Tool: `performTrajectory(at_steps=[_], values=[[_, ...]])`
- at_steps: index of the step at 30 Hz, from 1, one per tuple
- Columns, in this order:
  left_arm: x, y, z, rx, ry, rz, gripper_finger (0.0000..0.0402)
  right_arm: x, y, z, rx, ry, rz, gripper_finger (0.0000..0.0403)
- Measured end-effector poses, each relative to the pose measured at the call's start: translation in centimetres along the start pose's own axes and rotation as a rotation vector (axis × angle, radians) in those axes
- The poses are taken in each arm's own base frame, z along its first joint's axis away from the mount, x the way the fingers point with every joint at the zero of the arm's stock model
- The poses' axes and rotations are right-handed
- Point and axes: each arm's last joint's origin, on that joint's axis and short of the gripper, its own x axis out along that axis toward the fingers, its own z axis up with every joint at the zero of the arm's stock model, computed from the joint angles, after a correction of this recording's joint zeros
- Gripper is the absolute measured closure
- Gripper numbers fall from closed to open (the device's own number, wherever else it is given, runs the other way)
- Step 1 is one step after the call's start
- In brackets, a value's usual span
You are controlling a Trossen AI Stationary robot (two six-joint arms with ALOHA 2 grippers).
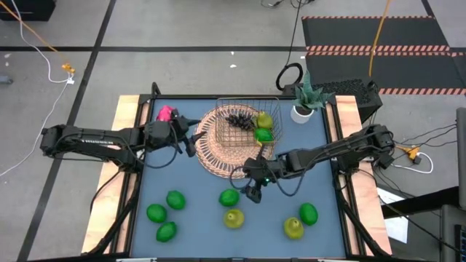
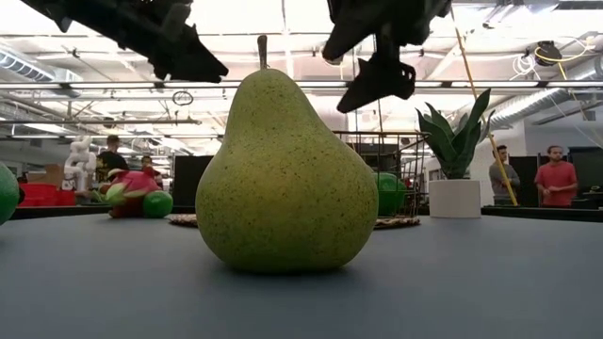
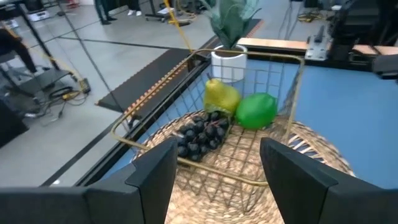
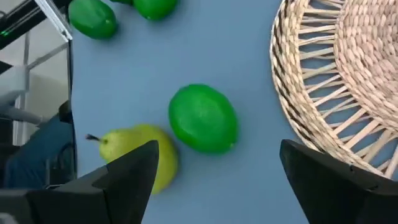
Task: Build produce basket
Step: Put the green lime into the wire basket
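Reaching in from the left edge of the blue table (image 1: 196,218), the left gripper (image 1: 191,138) hangs at the left rim of the wicker mat (image 1: 218,161), its two fingers (image 3: 155,174) parted with nothing between them and aimed at the near wall of the basket (image 1: 227,131). Just behind that arm, toward the table's far left corner, lies the pink dragon fruit (image 1: 166,113). The copper wire basket rests on the round mat and holds a dark grape bunch (image 3: 200,134), a yellow-green pear (image 3: 220,96) and a green lime (image 3: 256,111), the pear and lime together at its right side. Near the front edge three limes (image 1: 166,214) sit in a loose group at the left. Next comes a lone lime (image 1: 229,196) with a pear (image 1: 234,217) just in front of it; the right gripper (image 1: 254,191) hovers beside this lime, fingers (image 4: 134,165) spread wide and holding nothing, with the lime showing between them in the wrist view. Farther right lie another pear (image 1: 293,228) and a lime (image 1: 309,213), close together. A potted plant (image 1: 304,102) stands at the far right corner, beside the basket.
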Motion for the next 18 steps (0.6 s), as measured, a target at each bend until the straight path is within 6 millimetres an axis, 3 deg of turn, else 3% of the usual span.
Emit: performTrajectory(at_steps=[4,9,18], values=[[-0.1,0.0,0.1,0.014,-0.008,-0.023,0.0170,0.4,1.6,1.2,-0.022,0.011,0.019,0.0073],[-0.1,-0.1,0.3,0.013,-0.024,-0.023,0.0170,2.9,2.9,2.3,-0.092,0.127,-0.059,0.0073],[-0.1,-0.3,0.0,0.030,0.003,-0.060,0.0170,7.2,2.9,1.9,-0.143,0.236,-0.083,0.0073]])
